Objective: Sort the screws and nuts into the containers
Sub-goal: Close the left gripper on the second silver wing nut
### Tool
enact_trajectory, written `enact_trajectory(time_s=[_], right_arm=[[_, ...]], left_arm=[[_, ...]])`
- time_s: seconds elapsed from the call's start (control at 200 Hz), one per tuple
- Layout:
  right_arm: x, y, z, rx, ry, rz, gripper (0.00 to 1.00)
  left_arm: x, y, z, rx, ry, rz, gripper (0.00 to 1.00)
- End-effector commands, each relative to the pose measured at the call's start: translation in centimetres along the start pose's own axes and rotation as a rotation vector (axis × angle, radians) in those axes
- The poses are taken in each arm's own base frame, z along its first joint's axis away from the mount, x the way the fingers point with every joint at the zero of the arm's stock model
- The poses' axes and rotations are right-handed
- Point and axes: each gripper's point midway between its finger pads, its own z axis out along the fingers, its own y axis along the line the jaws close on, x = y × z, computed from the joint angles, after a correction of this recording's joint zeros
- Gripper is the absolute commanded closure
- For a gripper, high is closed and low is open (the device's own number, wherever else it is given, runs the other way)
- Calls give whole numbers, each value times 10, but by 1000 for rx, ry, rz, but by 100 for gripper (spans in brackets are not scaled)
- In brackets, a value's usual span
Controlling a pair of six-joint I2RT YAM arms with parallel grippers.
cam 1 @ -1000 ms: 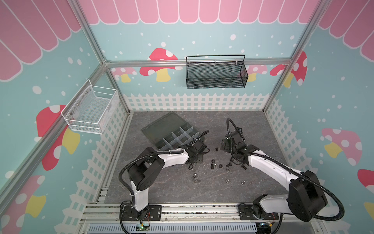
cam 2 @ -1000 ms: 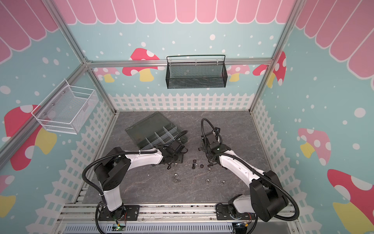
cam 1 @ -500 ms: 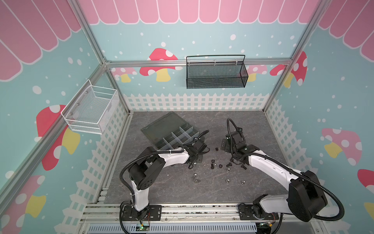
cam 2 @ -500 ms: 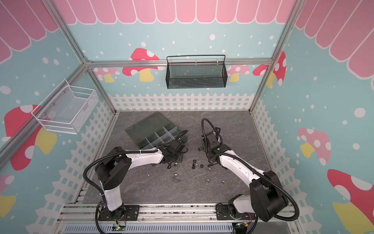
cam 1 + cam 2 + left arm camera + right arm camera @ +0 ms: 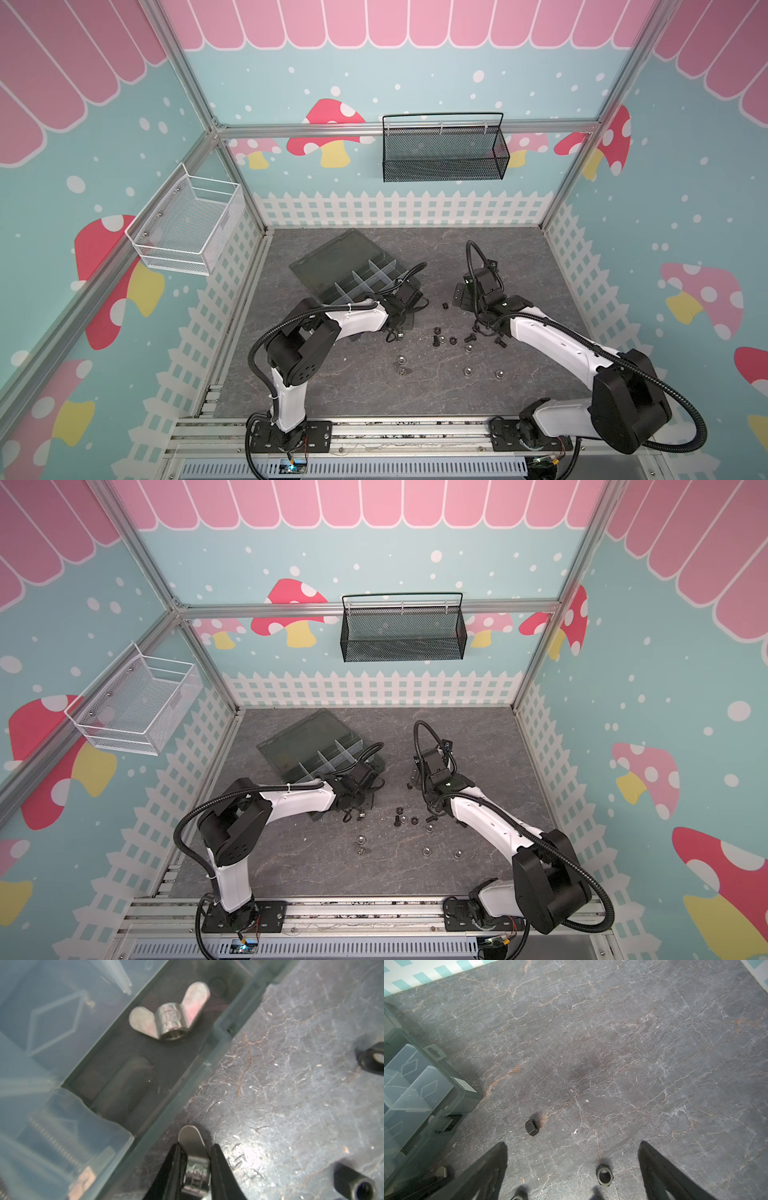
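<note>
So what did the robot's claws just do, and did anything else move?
The left claw closed around a silver wing nut lying on the table beside the organiser box. The left arm shifted slightly; the right arm stayed nearly still. The right claw stayed wide open above the loose black nuts, which haven't moved, nor has the box.

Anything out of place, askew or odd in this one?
Nothing looks damaged. The organiser box sits turned askew to the table edges, with its lid open flat. One black nut lies apart from the main scatter of loose nuts and screws.
</note>
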Motion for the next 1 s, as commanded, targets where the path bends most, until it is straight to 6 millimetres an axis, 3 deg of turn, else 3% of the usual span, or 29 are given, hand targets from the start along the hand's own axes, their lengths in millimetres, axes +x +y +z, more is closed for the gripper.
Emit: enact_trajectory(time_s=[0.0, 0.225, 0.435, 0.995], right_arm=[[-4, -1, 0, 12, 1, 7, 1], [-2, -1, 1, 11, 6, 12, 1], [-1, -1, 2, 7, 7, 17, 2], [-5, -19, -13, 42, -55, 65, 2]], left_arm=[[21, 8, 6, -20, 73, 5, 82], [30, 11, -1, -19, 79, 15, 87], [25, 1, -7, -1, 47, 57, 89], [-24, -39, -43, 111, -106, 136, 90]])
